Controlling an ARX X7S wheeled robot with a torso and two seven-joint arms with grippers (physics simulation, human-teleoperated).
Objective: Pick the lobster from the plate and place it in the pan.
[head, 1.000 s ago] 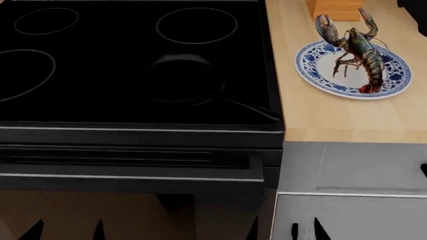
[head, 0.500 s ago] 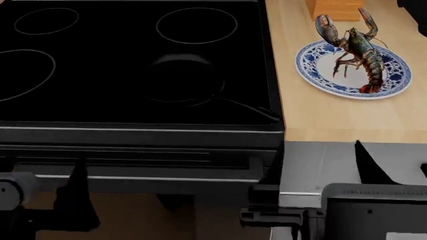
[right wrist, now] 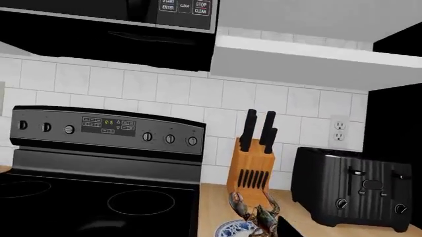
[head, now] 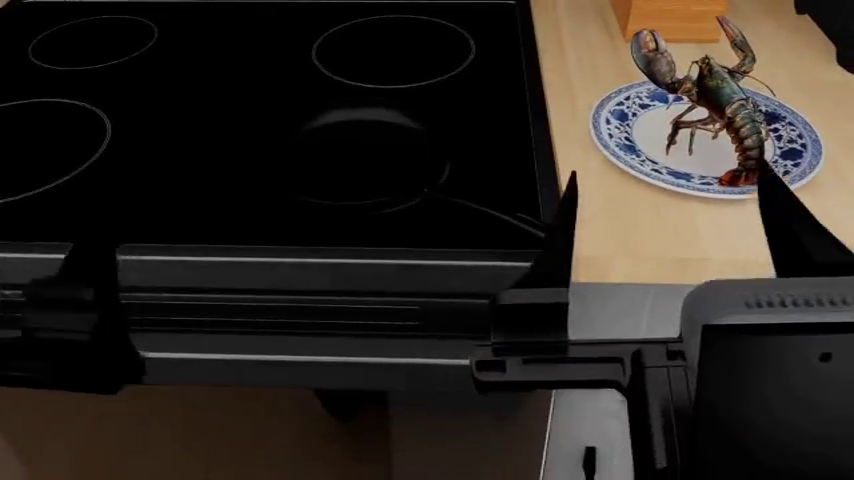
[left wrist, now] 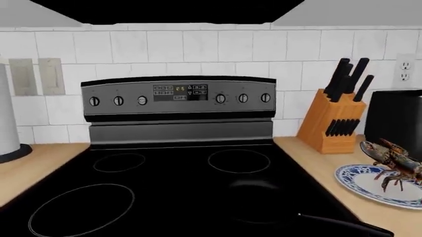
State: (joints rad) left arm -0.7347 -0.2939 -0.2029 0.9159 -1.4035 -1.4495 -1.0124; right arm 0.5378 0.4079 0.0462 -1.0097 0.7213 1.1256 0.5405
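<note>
The lobster [head: 721,100] lies on the blue-rimmed white plate [head: 617,135] on the wooden counter, right of the stove. The black pan [head: 360,160] sits on the stovetop, its handle pointing towards the front right. My right gripper [head: 674,225] is open and empty, raised in front of the counter edge, below the plate. Of my left gripper only one finger [head: 91,290] shows, over the stove front at the left, with nothing in it. The lobster also shows in the left wrist view [left wrist: 396,163] and the right wrist view [right wrist: 260,215].
A wooden knife block [head: 667,18] stands behind the plate. A black toaster [right wrist: 356,195] stands right of it. The stove's control panel [left wrist: 178,96] rises at the back. A white roll [left wrist: 7,123] stands on the left counter.
Both arms have risen from the bottom edge of the head view. The right gripper's fingers now reach up to the plate. The lobster, plate and pan have not moved.
</note>
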